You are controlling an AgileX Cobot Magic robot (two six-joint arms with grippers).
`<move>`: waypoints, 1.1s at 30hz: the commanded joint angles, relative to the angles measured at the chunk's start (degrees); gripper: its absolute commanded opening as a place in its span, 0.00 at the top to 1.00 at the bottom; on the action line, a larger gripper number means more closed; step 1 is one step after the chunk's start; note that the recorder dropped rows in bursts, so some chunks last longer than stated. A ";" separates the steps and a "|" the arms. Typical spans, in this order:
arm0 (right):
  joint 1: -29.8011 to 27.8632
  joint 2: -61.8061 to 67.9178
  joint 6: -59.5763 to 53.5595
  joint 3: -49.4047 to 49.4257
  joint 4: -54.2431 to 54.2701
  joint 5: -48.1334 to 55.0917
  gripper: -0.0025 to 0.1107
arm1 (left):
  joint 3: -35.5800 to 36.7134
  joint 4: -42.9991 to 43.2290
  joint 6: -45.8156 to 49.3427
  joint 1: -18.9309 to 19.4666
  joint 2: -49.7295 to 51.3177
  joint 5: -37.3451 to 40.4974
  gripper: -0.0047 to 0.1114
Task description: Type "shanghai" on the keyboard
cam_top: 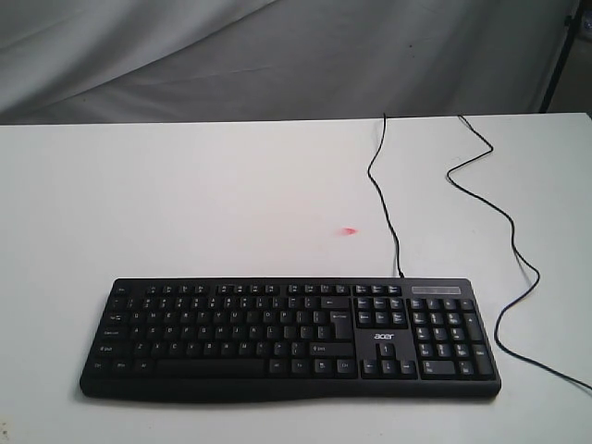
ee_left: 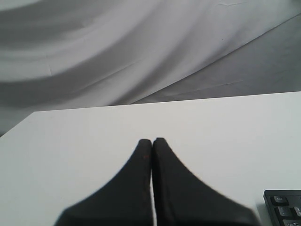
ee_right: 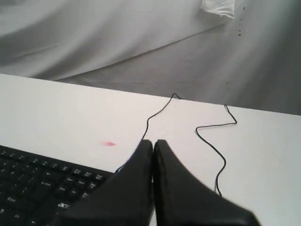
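- As it lies flat along the near edge of the white table (cam_top: 185, 203), the keyboard (cam_top: 291, 338) is wide and black, and its long side runs left to right in the exterior view.
- Its number pad (cam_top: 450, 338) is at the right end. A small white "acer" logo (cam_top: 386, 337) sits just to the left of the pad, above the arrow keys.
- A thin black cable (cam_top: 384, 199) leaves the keyboard's far edge near the number pad and snakes away to the back of the table.
- A second run of black cable (cam_top: 504, 231) loops down the right side of the table, well clear of the keys. I cannot tell whether it is the same lead.
- A small pink mark (cam_top: 349, 231) shows on the bare tabletop beyond the keyboard, between it and the table's back edge.
- The right gripper (ee_right: 153, 142) has its two black fingers pressed together with nothing between them. It is held high on the keyboard's near side, at the end where the logo is.
- The left gripper (ee_left: 151, 141) is likewise closed tight and empty. It is over bare table, with only the keyboard's Esc corner in view beside it.
- Creased grey cloth (cam_top: 277, 55) hangs behind the table.
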 commanded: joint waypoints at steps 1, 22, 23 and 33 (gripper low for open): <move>-0.45 -0.37 0.00 0.21 0.05 5.19 0.98 | 0.29 -0.03 -0.16 -0.22 0.18 -0.16 0.95; -0.45 -0.37 0.46 0.21 3.82 8.64 0.98 | 0.29 -0.03 -0.16 -0.22 0.18 -0.16 0.95; -0.45 -0.37 0.46 0.21 3.82 8.64 0.98 | 0.29 -0.03 -0.16 -0.22 0.18 -0.16 0.95; -0.45 -0.37 0.46 0.21 3.82 8.64 0.98 | 0.29 -0.03 -0.16 -0.22 0.18 -0.16 0.95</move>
